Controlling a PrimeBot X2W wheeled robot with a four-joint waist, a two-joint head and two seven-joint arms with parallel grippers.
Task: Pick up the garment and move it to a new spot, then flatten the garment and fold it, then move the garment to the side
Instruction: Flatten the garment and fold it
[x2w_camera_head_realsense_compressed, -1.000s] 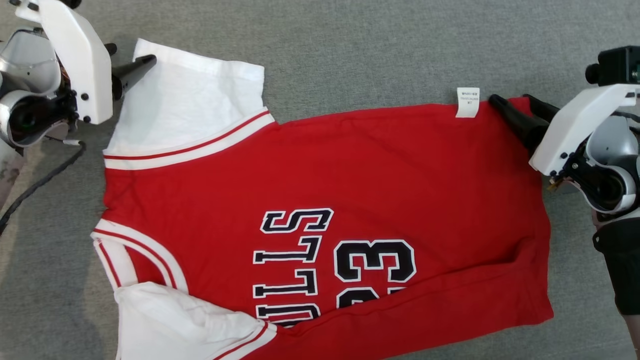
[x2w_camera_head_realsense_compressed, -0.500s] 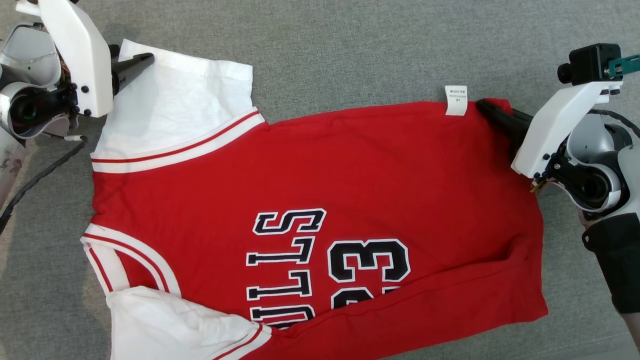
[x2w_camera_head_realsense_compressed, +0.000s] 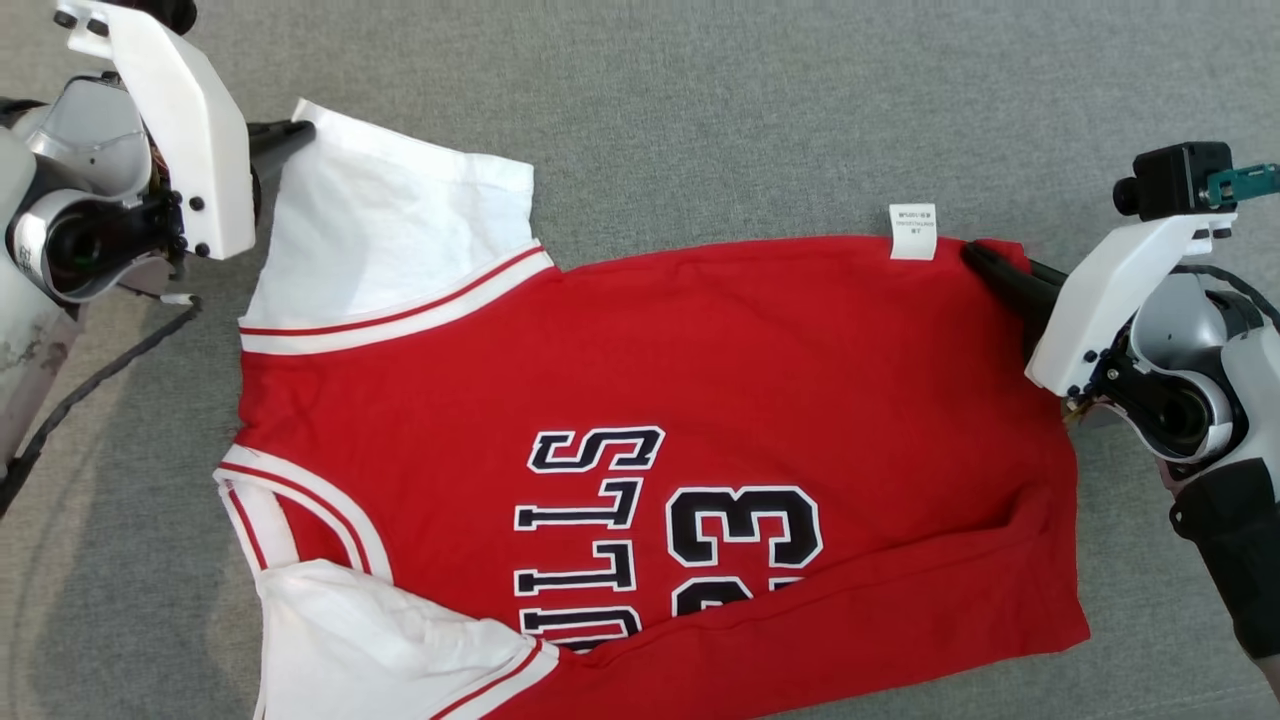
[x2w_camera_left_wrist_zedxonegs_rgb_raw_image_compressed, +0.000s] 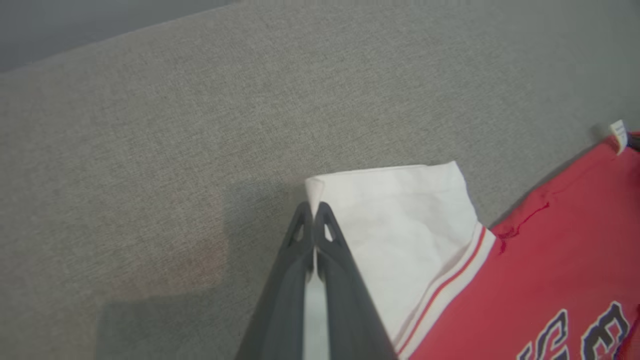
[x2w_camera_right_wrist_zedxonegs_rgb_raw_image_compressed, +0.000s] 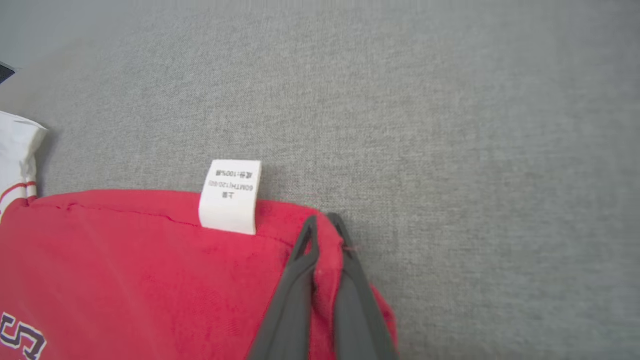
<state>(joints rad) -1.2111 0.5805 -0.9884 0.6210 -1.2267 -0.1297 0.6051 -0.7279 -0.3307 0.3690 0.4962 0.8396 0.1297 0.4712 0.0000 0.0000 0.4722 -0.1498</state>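
Red jersey (x2w_camera_head_realsense_compressed: 700, 350) lies flat on the grey cloth surface (x2w_camera_head_realsense_compressed: 700, 100), print side up, centred in your head view. Neck end points to the robot's left, hem to its right. Black lettering (x2w_camera_head_realsense_compressed: 580, 520) and the number (x2w_camera_head_realsense_compressed: 745, 535) read sideways and run under the folded-over near side.

Your left gripper (x2w_camera_left_wrist_zedxonegs_rgb_raw_image_compressed: 314, 209) has its fingers pinched fully together on the far corner of the far white sleeve (x2w_camera_head_realsense_compressed: 390, 230). Your left wrist view shows white cloth squeezed between the 2 fingers, with the sleeve corner poking out just past the tips. In the head view that corner is drawn to a point at the tips.

Your right gripper (x2w_camera_right_wrist_zedxonegs_rgb_raw_image_compressed: 324, 220) has its fingers closed on the far hem corner of the red body. Your right wrist view shows red cloth bunched between the 2 fingers, tips right at the jersey's edge. White label (x2w_camera_head_realsense_compressed: 912, 232) sticks out from the far edge just beside that grip, apart from the fingers.

Other bits you can see:
- 2nd white sleeve (x2w_camera_head_realsense_compressed: 380, 650) at the near left, running off the bottom of the head view
- neck opening (x2w_camera_head_realsense_compressed: 310, 495) with white-and-red trim, just above it
- long crease (x2w_camera_head_realsense_compressed: 900, 570) in the red along the near edge toward the hem
- black cable (x2w_camera_head_realsense_compressed: 100, 365) on the surface below the left wrist
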